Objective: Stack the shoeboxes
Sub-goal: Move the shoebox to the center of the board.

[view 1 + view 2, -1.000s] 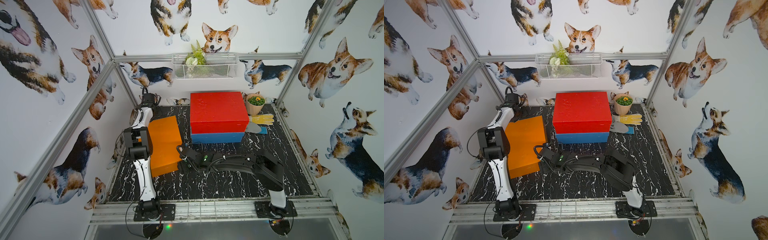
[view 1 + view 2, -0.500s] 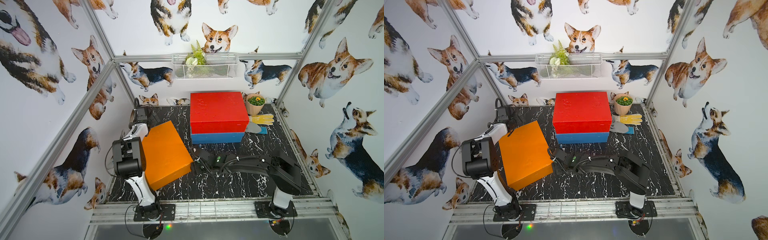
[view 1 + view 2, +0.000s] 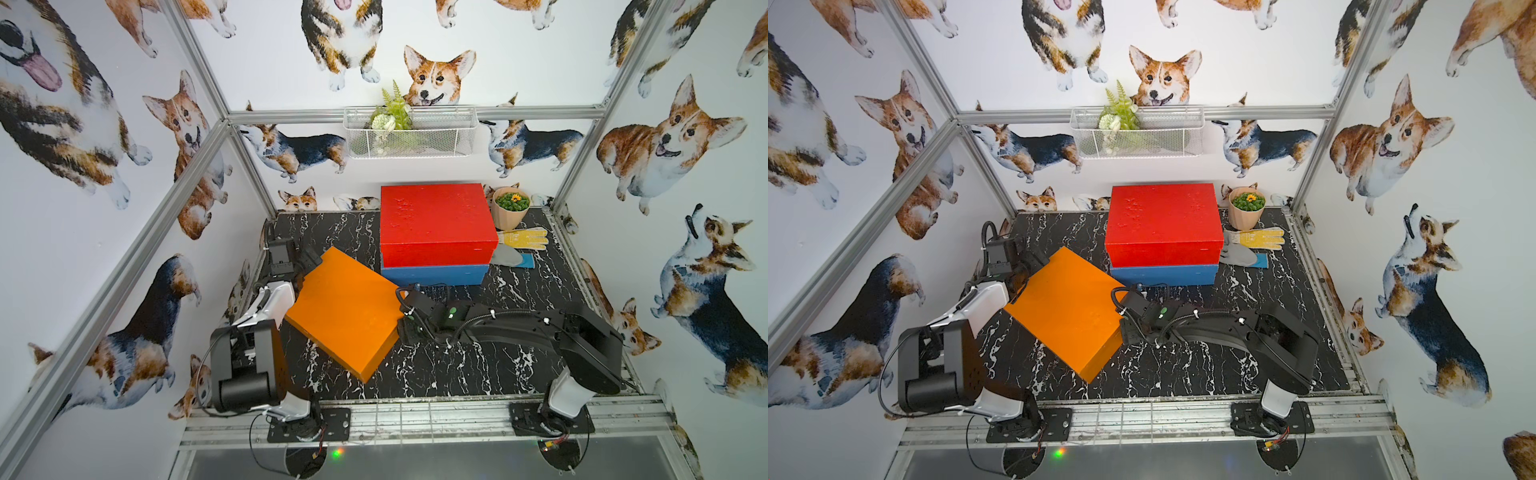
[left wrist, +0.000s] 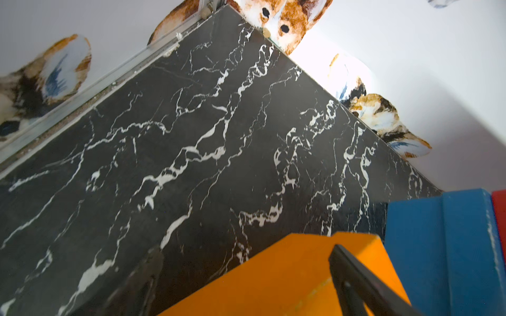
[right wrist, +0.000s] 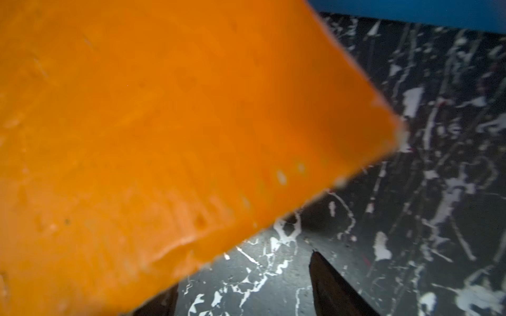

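The red shoebox [image 3: 436,224] [image 3: 1163,224] sits stacked on the blue shoebox [image 3: 434,275] [image 3: 1165,275] at the back of the table. The orange shoebox [image 3: 345,311] [image 3: 1065,307] hangs tilted and turned above the table's left half. My left gripper [image 3: 305,266] [image 3: 1030,266] [image 4: 243,251] sits at its far left corner with jaws wide, one finger [image 4: 356,279] lying on the orange shoebox [image 4: 273,279]. My right gripper [image 3: 405,309] [image 3: 1121,316] [image 5: 241,273] stands open against the box's right edge. The orange shoebox [image 5: 164,136] covers one of its fingers, and only marble shows between them.
A flower pot [image 3: 510,208], a yellow glove [image 3: 523,238] and a grey tool [image 3: 509,255] lie at the back right beside the stack. A wire basket [image 3: 409,133] with a plant hangs on the back wall. Walls close in the black marble table [image 3: 478,374] on three sides.
The orange shoebox has risen off the table, tilted and swung counterclockwise toward the front. Both arms moved with it; the left arm pulled back toward its base.
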